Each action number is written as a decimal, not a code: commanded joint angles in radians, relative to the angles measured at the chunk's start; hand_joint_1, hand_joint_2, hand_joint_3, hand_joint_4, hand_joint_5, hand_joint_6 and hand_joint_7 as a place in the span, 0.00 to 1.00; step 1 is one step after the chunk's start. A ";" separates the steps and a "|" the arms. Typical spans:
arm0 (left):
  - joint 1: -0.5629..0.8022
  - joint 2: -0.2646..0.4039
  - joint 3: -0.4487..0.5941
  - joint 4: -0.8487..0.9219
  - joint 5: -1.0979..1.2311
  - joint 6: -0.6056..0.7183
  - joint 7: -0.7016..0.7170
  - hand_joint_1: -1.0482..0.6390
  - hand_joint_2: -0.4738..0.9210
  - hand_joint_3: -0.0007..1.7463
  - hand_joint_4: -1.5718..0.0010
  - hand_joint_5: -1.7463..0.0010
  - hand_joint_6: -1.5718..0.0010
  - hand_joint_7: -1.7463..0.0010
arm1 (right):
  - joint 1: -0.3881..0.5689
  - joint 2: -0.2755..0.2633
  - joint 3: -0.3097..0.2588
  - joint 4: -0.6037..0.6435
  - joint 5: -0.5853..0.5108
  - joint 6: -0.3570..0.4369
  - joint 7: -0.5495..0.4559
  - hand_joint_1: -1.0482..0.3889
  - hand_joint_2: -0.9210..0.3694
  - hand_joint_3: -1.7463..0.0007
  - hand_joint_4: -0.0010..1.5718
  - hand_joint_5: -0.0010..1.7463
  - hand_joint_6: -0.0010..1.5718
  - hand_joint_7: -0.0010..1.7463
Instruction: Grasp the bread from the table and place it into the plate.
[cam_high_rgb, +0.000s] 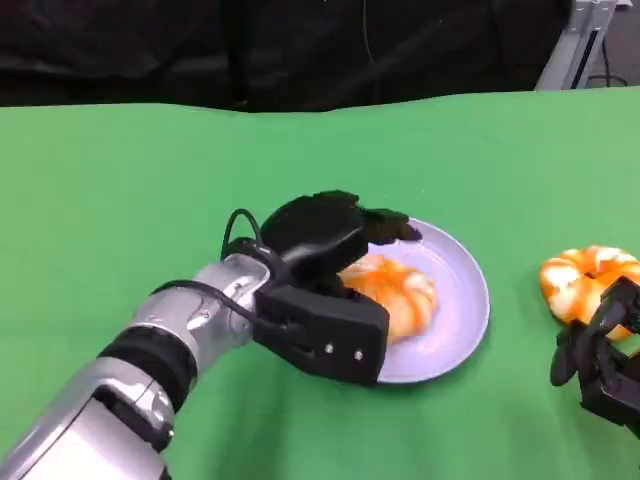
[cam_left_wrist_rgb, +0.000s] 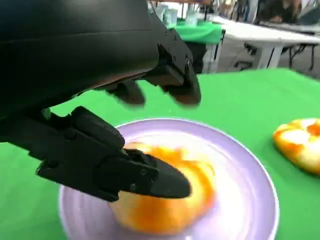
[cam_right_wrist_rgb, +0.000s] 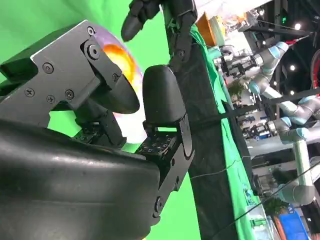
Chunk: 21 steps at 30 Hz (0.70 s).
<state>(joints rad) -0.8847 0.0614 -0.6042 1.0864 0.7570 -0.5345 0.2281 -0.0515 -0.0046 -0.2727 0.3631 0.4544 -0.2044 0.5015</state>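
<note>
The left hand (cam_high_rgb: 335, 262) reaches forward with fingers spread apart, seemingly holding nothing; the right hand (cam_high_rgb: 600, 355) is held still above the table, fingers apart.

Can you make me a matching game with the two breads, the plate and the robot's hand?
Things:
1. bread under the left hand
2. other bread
3. plate
4. left hand

Places or colours:
A. light purple
B. black, over the plate
C. on the green table, beside the plate
D. lying in the plate

Pairs: 1-D, 2-C, 3-A, 4-B
</note>
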 joint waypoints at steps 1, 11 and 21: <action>0.000 0.031 -0.008 -0.044 0.008 0.021 -0.026 0.00 1.00 0.28 1.00 1.00 0.98 1.00 | 0.005 -0.009 -0.010 -0.010 0.008 -0.010 -0.003 0.69 0.40 0.13 0.59 1.00 0.49 0.98; 0.133 -0.022 0.256 -0.067 -0.397 -0.225 -0.142 0.54 1.00 0.20 0.52 0.89 0.51 0.93 | 0.008 -0.009 -0.012 -0.015 0.010 -0.006 -0.005 0.70 0.41 0.12 0.60 1.00 0.49 0.98; 0.380 -0.019 0.500 -0.352 -0.975 -0.044 -0.721 0.59 0.70 0.73 0.43 0.14 0.40 0.28 | 0.007 -0.010 -0.011 -0.018 0.011 -0.007 -0.004 0.70 0.41 0.12 0.59 1.00 0.49 0.99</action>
<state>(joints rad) -0.5939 0.0135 -0.1493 0.8402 -0.0988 -0.6767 -0.3725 -0.0456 -0.0044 -0.2731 0.3555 0.4546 -0.2049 0.4993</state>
